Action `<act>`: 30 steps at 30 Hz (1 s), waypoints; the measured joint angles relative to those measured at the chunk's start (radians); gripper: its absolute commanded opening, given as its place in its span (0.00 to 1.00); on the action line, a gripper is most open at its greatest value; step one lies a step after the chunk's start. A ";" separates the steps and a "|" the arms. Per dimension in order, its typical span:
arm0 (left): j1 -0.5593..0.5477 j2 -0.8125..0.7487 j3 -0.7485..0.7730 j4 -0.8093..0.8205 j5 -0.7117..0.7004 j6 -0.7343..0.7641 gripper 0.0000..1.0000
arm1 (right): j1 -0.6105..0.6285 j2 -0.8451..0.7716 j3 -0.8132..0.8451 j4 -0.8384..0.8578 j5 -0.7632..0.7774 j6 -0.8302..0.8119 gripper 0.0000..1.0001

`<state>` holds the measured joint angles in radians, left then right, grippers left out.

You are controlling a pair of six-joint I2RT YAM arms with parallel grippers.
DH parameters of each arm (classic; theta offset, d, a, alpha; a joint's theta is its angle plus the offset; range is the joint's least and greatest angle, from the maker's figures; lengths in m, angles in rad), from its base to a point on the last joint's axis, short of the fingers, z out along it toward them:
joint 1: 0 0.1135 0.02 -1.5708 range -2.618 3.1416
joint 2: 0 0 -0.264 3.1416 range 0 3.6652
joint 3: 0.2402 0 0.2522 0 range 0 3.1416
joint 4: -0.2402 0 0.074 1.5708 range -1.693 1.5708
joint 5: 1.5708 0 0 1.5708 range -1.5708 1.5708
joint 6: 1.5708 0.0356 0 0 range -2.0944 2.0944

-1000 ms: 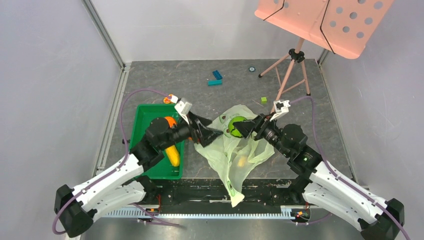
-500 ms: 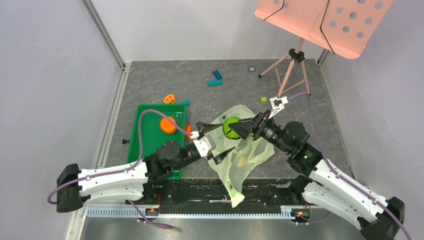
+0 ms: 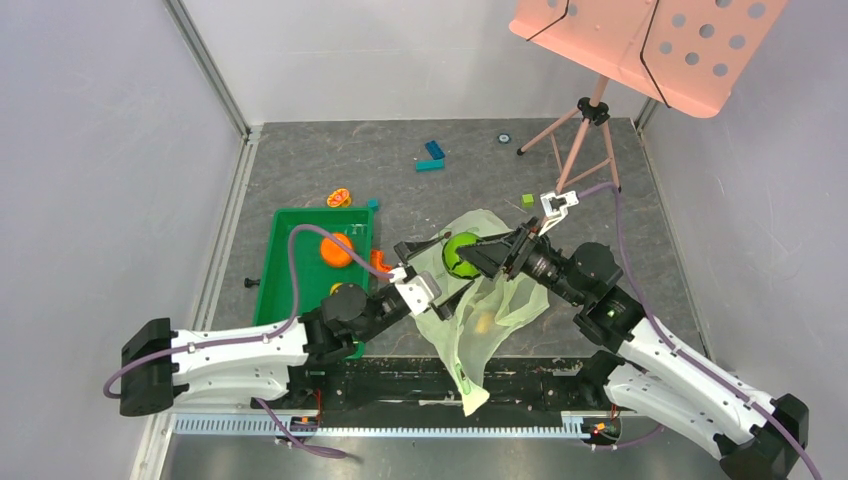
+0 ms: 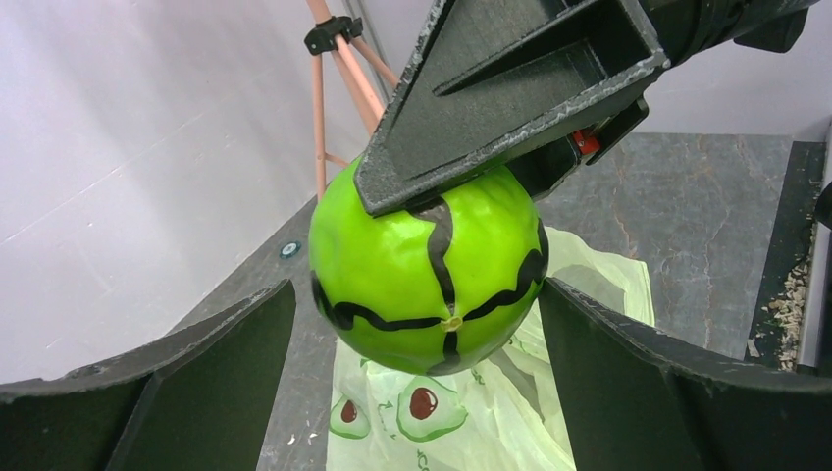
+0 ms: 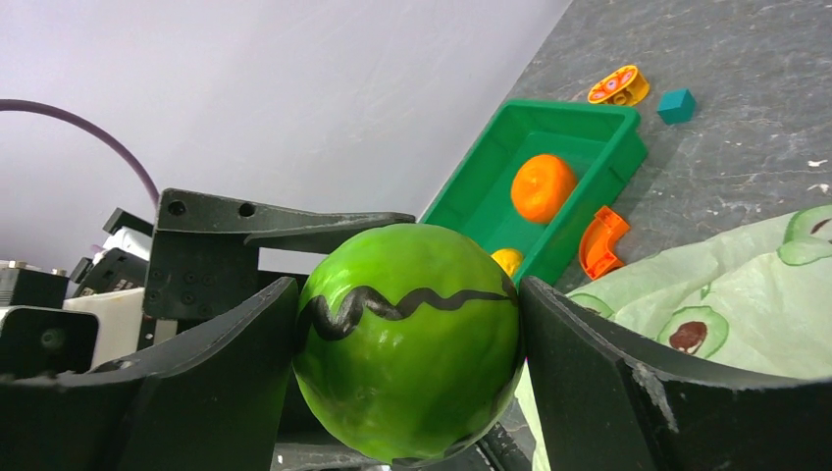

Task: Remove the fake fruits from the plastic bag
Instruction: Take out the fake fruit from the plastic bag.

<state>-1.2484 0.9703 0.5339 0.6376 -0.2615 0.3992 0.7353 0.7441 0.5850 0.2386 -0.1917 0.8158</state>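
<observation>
The left pincer [image 4: 414, 294] is nearest. Its two black fingers are spread wide, one on each side of a round, light green plastic toy fruit [image 4: 422, 265] with wavy black lines. They do not touch it. The right pincer [image 5: 409, 294] comes from the other side and is pinching the fruit, with one finger pressed on each side. The fruit is up in the air, out of the bag and over it.

Under the fruit lies the thin, pale green plastic bag [image 3: 480, 300] with little avocado pictures on it. It is crumpled on the grey table [image 3: 670, 220] between the two arms. A small yellow spot shows through the bag, but I cannot tell what it is.

Left of the bag is a hard green plastic tray [image 3: 272, 270]. A round orange toy fruit [image 3: 337, 250] sits in it, and a yellow toy fruit [image 5: 506, 260] peeks out at its near end. An orange curved piece [image 3: 380, 262] lies between the tray and the bag.

Farther back, a round orange and yellow disc [image 3: 340, 197] and a small teal cube [image 3: 372, 203] lie by the tray's far corner. A small light green cube [image 3: 527, 200] sits past the bag. A blue block [image 3: 434, 150] and a teal block [image 3: 430, 165] lie close together. At the back right stands a pink metal stand [image 3: 640, 45] with holes, on thin legs.
</observation>
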 measured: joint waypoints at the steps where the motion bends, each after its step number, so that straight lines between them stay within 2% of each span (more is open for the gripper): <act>1: -0.001 0.007 0.000 0.008 0.000 0.000 1.00 | 0.000 0.002 0.000 0.005 -0.006 0.002 0.64; 14: -0.006 0.060 0.023 0.023 0.001 0.000 0.98 | 0.000 0.026 -0.008 0.047 -0.079 0.022 0.65; 17: -0.007 0.060 0.024 0.023 0.001 -0.001 0.93 | 0.000 0.027 -0.012 0.055 -0.082 0.024 0.65; 23: -0.010 0.060 0.024 0.019 0.002 -0.006 0.75 | 0.000 0.034 -0.013 0.064 -0.082 0.026 0.66; 26: -0.010 0.060 0.026 0.014 0.001 -0.012 0.73 | 0.000 0.035 -0.013 0.064 -0.082 0.026 0.74; 30: -0.010 0.054 0.028 -0.003 0.001 -0.021 0.73 | 0.000 0.035 -0.013 0.059 -0.080 0.026 0.91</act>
<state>-1.2583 1.0245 0.5617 0.6346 -0.2604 0.3786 0.7357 0.7788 0.5716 0.2977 -0.2722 0.8413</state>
